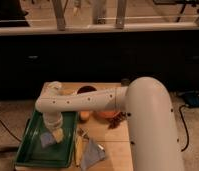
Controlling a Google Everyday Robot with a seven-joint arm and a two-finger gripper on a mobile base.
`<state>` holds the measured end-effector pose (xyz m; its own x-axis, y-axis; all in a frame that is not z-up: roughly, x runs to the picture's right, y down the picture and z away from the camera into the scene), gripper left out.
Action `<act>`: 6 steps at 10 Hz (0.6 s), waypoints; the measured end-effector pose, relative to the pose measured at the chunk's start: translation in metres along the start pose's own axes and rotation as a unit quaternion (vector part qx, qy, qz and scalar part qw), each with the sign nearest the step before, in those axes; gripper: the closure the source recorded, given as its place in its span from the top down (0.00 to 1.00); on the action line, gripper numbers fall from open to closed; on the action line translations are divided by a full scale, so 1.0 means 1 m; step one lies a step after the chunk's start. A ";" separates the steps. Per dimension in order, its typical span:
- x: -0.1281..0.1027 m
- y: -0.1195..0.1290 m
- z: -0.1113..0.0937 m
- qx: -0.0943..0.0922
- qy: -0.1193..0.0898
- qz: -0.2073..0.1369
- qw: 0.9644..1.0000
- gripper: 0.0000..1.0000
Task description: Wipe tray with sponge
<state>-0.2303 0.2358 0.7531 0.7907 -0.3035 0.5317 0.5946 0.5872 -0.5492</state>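
A green tray [34, 155] lies at the left of the wooden table. A yellow sponge [57, 135] is held in my gripper over the tray, with a pale blue-grey patch [46, 139] just left of it. My white arm reaches left across the table and bends down over the tray. My gripper [54, 127] points down with the sponge, over the middle of the tray.
A red-brown bowl [86, 91] and an orange dish [109, 113] sit on the table behind the arm. A small orange fruit [84, 115] lies by the tray's right rim. A crumpled grey-blue wrapper [93, 151] and a yellowish item [78, 150] lie right of the tray.
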 end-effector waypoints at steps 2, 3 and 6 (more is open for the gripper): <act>0.003 0.000 0.002 0.004 0.000 0.000 1.000 0.02; 0.005 -0.001 0.003 0.009 -0.001 -0.001 1.000 0.02; 0.016 -0.001 0.010 0.022 -0.001 0.005 1.000 0.02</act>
<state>-0.2201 0.2379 0.7684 0.7962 -0.2966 0.5273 0.5800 0.6223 -0.5257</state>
